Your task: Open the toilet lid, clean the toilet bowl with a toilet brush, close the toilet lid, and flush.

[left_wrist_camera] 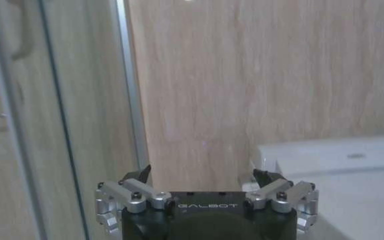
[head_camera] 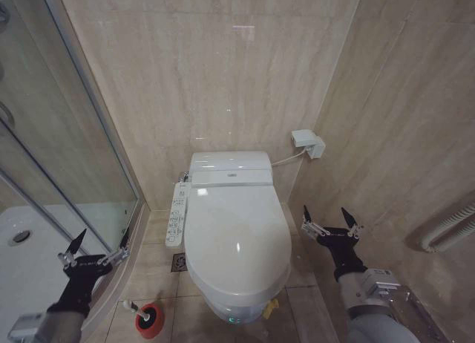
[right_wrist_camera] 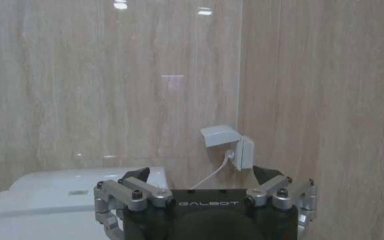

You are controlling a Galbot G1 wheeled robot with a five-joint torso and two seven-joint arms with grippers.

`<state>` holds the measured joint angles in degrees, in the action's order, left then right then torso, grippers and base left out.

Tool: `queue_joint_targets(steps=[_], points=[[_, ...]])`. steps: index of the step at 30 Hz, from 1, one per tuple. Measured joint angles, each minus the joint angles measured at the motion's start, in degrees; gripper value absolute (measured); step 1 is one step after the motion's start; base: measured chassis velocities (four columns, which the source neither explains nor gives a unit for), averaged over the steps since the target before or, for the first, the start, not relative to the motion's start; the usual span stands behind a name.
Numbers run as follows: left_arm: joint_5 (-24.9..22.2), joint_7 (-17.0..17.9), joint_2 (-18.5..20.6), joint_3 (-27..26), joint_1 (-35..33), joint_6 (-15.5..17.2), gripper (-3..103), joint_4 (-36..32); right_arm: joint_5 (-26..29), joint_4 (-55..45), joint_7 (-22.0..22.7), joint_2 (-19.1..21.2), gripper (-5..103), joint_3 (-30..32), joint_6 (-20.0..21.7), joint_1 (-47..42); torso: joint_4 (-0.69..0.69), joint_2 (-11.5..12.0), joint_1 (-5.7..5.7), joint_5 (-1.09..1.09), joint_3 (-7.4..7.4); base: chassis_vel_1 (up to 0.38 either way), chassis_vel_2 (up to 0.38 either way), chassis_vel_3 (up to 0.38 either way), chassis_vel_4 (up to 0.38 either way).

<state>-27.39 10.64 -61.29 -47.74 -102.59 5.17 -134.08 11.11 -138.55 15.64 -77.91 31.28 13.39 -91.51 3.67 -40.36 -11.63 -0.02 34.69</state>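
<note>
**Lid down, both grippers raised and empty**

On your far left you have the glass shower enclosure [head_camera: 52, 135], its white shower tray [head_camera: 30, 254] reaching toward the toilet; the glass door edge stands close beside your left arm. Your left gripper [head_camera: 95, 241] hangs in the air above the tray's curved rim, jaws spread wide, nothing between them.

Just right of that arm, on the floor tiles, you see the red holder [head_camera: 151, 318] with the toilet brush [head_camera: 133, 308] sitting in it, the white handle leaning out toward the left. It stands near the front left of the toilet, apart from both grippers.

Along the toilet's left flank runs a white control panel [head_camera: 177, 211]. In the middle, the toilet lid [head_camera: 237, 239] lies shut, covering the bowl, with its yellow tab [head_camera: 270, 309] at the front edge.

On the wall behind and to the right, a white socket box [head_camera: 308, 142] has a cable running to the toilet's rear. Your right gripper [head_camera: 332, 224] hovers beside the lid's right edge, jaws spread, holding nothing. At far right, a white wall pipe [head_camera: 449, 226] is mounted.
</note>
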Motion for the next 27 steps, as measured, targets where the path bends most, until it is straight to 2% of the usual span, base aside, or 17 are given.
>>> queue_joint_targets(steps=[3, 4, 8, 12, 18, 20, 21, 24, 25, 27], points=[[-3.4, -2.9, 2.5, -2.1, 3.8, 5.6, 100, 2.0, 0.0, 0.0, 0.0, 0.0, 100, 0.0, 0.0, 0.0, 0.00, 0.0, 0.00, 0.00, 0.00, 0.000, 0.000, 0.000, 0.000], [-3.4, -2.9, 2.5, -2.1, 3.8, 5.6, 100, 2.0, 0.0, 0.0, 0.0, 0.0, 100, 0.0, 0.0, 0.0, 0.00, 0.0, 0.00, 0.00, 0.00, 0.000, 0.000, 0.000, 0.000], [-8.1, -6.9, 5.9, -5.2, 8.9, 13.5, 100, 4.8, 0.0, 0.0, 0.0, 0.0, 100, 0.0, 0.0, 0.0, 0.01, 0.0, 0.00, 0.00, 0.00, 0.000, 0.000, 0.000, 0.000], [-9.3, -8.0, 6.8, -5.9, 10.1, 15.4, 100, 5.5, 0.0, 0.0, 0.0, 0.0, 100, 0.0, 0.0, 0.0, 0.00, 0.0, 0.00, 0.01, 0.00, 0.000, 0.000, 0.000, 0.000], [-9.4, -8.2, 7.0, -5.9, 10.4, 15.5, 100, 5.8, 0.0, 0.0, 0.0, 0.0, 100, 0.0, 0.0, 0.0, -0.01, 0.0, 0.00, 0.01, 0.00, 0.000, 0.000, 0.000, 0.000], [-9.3, -8.3, 7.1, -4.5, 11.3, 13.3, 100, 7.1, 0.0, 0.0, 0.0, 0.0, 100, 0.0, 0.0, 0.0, -0.01, 0.0, 0.00, 0.03, 0.00, 0.000, 0.000, 0.000, 0.000], [-9.3, -8.3, 7.1, -4.5, 11.3, 13.3, 100, 7.1, 0.0, 0.0, 0.0, 0.0, 100, 0.0, 0.0, 0.0, -0.01, 0.0, 0.00, 0.03, 0.00, 0.000, 0.000, 0.000, 0.000], [-8.2, -8.5, 7.3, 0.0, 13.6, 6.0, 100, 10.9, 0.0, 0.0, 0.0, 0.0, 100, 0.0, 0.0, 0.0, 0.02, 0.0, 0.00, 0.01, 0.00, 0.000, 0.000, 0.000, 0.000], [-8.2, -8.5, 7.3, 0.0, 13.6, 6.0, 100, 10.9, 0.0, 0.0, 0.0, 0.0, 100, 0.0, 0.0, 0.0, 0.02, 0.0, 0.00, 0.01, 0.00, 0.000, 0.000, 0.000, 0.000], [-7.6, -8.6, 7.6, 2.7, 15.1, 2.0, 100, 13.2, 0.0, 0.0, 0.0, 0.0, 100, 0.0, 0.0, 0.0, -0.01, 0.0, 0.00, 0.00, 0.00, 0.000, 0.000, 0.000, 0.000]])
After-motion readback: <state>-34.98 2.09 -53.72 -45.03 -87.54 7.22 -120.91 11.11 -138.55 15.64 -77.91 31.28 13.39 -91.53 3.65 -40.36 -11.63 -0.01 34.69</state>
